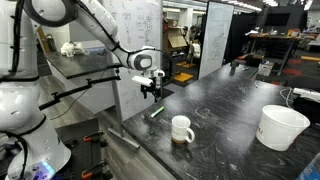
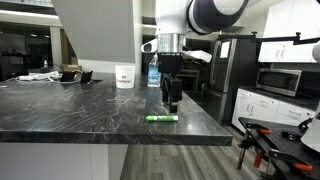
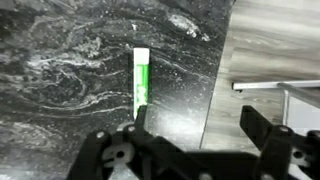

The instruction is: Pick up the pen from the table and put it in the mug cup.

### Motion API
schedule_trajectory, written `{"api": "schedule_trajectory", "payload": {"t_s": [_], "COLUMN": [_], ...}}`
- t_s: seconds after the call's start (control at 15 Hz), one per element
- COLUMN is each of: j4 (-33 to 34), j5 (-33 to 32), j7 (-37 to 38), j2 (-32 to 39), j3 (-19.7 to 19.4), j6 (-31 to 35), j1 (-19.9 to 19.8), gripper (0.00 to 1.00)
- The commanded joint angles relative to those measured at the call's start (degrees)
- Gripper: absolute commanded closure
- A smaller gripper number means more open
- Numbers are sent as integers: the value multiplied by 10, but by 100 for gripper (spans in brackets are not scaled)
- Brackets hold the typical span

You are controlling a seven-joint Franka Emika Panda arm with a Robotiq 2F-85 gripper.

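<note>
The green pen (image 1: 157, 111) with a whitish end lies flat on the dark table (image 1: 225, 140) near its edge; it also shows in an exterior view (image 2: 162, 118) and in the wrist view (image 3: 142, 78). My gripper (image 1: 150, 90) hangs a little above the pen, open and empty, also seen in an exterior view (image 2: 171, 100). In the wrist view the jaws (image 3: 197, 125) are spread wide, with the pen by one finger. The white mug cup (image 1: 182, 129) stands upright on the table a short way beyond the pen. I cannot make it out in the other views.
A large white bucket (image 1: 282, 126) stands farther along the table, also seen in an exterior view (image 2: 124, 76). A whiteboard panel (image 1: 135, 45) stands behind the arm. The table edge (image 3: 215, 80) drops to grey floor (image 3: 270, 50) right beside the pen.
</note>
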Motion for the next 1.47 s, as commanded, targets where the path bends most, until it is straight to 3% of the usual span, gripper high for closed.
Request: {"api": "schedule_trajectory", "payload": {"t_s": [0.0, 0.67, 1.07, 1.4], "j4": [33, 63, 101, 134], "j5": [11, 22, 35, 31], "j7": [-35, -74, -105, -120], "j2": [40, 81, 114, 145], "j3": [4, 5, 6, 6], "j6": [3, 17, 10, 4], "j1": [-12, -39, -60, -65], "gripper": [0, 0, 8, 20]}}
